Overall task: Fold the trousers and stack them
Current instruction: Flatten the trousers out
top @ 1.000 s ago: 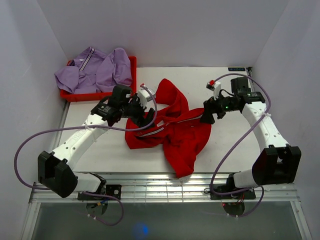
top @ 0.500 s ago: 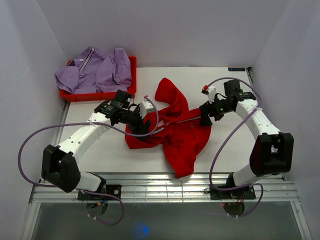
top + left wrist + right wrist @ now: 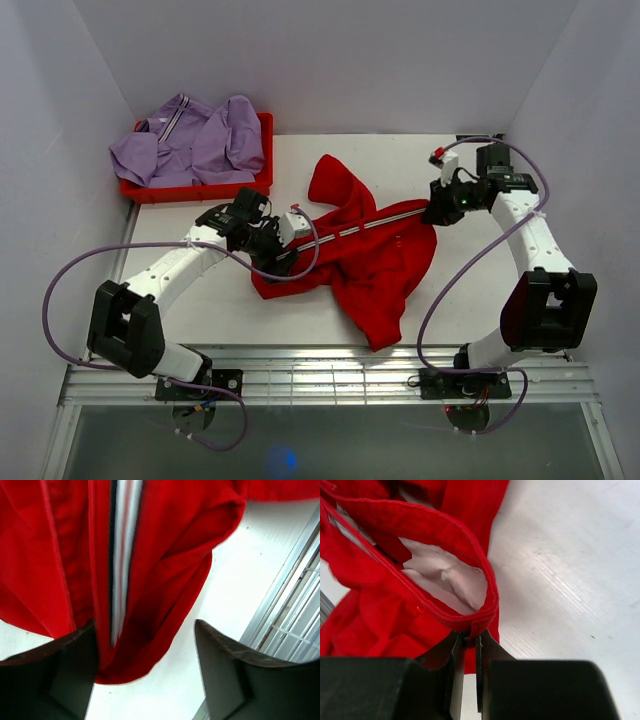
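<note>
Red trousers [image 3: 365,250] with a white side stripe lie crumpled in the middle of the white table. My right gripper [image 3: 437,212] is shut on their waistband [image 3: 470,625], holding that edge up at the right so the stripe runs taut. The white lining [image 3: 445,580] shows inside the waistband. My left gripper [image 3: 288,252] stands open at the trousers' left side. In the left wrist view its dark fingers [image 3: 225,675] straddle a hanging red fold [image 3: 150,630] with the stripe [image 3: 122,555], not closed on it.
A red bin [image 3: 265,150] at the back left holds lilac clothing [image 3: 190,140]. White walls enclose the table on three sides. A slatted metal rail [image 3: 330,375] runs along the near edge, seen also as the rail [image 3: 295,605] in the left wrist view.
My right gripper has shut on the waistband and pulled it right and back, stretching the trousers. The left gripper has moved down onto the left side and stays open.
</note>
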